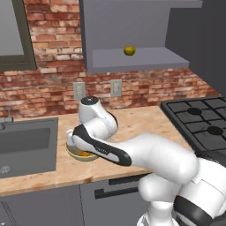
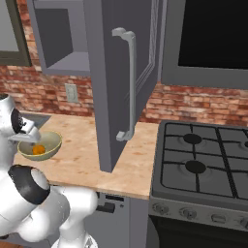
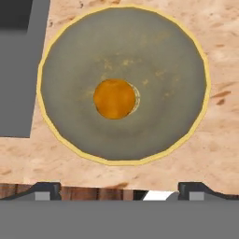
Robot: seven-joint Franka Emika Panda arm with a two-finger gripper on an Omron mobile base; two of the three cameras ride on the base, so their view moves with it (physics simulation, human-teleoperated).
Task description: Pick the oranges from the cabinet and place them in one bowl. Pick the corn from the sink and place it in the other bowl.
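Here, one orange sits in its bowl while a second waits on the cabinet shelf.

From largest to smallest: the grey cabinet [image 1: 132, 26] hangs open above the desk [image 1: 141, 121], its shelf holding the yellow-green orange [image 1: 129, 50]; the olive-tan bowl [image 3: 60, 60] rests on the desk beside the sink [image 1: 26, 145], the bright orange [image 3: 114, 98] lying at its centre; the claw [image 3: 119, 189] hovers directly above, spread wide and empty. The remaining fruit looks light, firm and prone to roll, best pinched across its widest middle.

brick wall [image 1: 53, 84], wooden counter [image 1: 141, 121], black stove [image 2: 203, 160]
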